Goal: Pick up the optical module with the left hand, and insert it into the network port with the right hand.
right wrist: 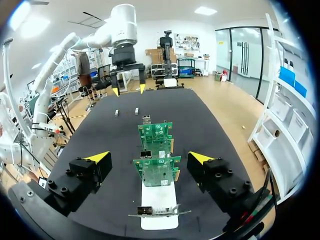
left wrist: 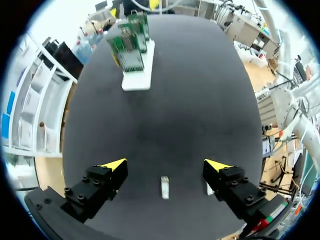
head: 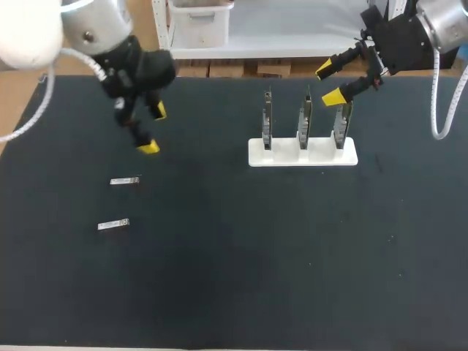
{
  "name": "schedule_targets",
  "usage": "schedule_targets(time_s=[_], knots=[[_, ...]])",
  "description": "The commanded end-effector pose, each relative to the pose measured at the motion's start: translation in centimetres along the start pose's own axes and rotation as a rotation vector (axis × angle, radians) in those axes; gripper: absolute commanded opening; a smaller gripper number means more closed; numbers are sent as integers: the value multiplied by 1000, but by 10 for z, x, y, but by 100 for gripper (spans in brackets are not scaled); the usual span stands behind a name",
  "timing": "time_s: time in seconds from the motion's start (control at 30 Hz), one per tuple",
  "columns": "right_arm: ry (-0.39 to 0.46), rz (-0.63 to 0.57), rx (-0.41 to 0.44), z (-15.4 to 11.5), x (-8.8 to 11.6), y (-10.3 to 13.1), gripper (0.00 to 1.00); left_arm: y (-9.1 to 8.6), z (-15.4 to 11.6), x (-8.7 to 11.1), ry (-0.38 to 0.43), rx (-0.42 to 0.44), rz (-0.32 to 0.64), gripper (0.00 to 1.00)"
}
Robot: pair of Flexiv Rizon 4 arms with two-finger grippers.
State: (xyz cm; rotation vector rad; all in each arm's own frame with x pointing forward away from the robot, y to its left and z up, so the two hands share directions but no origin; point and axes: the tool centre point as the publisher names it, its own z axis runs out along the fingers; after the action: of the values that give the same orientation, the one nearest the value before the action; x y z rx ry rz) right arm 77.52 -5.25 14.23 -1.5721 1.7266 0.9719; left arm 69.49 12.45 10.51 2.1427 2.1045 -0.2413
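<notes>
Two small silver optical modules lie on the black table at the left, one point(head: 124, 180) farther back and one point(head: 113, 224) nearer the front. My left gripper point(head: 151, 129) hangs open just above and behind them. In the left wrist view one module point(left wrist: 164, 187) lies on the mat below the gap between the open fingers, and the other point(left wrist: 209, 189) is half hidden by one finger. My right gripper point(head: 330, 82) is open above the white stand point(head: 302, 151) holding three upright network cards. In the right wrist view the green cards point(right wrist: 156, 170) stand between its open fingers point(right wrist: 150, 157), with a metal port point(right wrist: 145, 154) on the card's edge.
The stand with its cards point(left wrist: 131, 50) sits well to the right of the left gripper. From the right wrist, the two modules point(right wrist: 116, 113) and my left arm's gripper point(right wrist: 129, 90) show beyond the cards. Bare black mat point(head: 241, 263) covers the middle and front.
</notes>
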Motion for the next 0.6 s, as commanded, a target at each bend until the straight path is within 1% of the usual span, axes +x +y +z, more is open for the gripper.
schedule_targets(time_s=[0.03, 0.2, 0.43, 0.6], knots=[[0, 0, 3, 0, 0, 1, 100, -33, 5, 16, 74, -84, 10, 100], [0, 0, 3, 0, 0, 1, 100, -40, 17, 28, 69, -75, 10, 100], [0, 0, 3, 0, 0, 1, 100, -42, 30, 53, 65, -76, -22, 100], [0, 0, 3, 0, 0, 1, 100, -42, 33, 66, 61, -70, -48, 100]])
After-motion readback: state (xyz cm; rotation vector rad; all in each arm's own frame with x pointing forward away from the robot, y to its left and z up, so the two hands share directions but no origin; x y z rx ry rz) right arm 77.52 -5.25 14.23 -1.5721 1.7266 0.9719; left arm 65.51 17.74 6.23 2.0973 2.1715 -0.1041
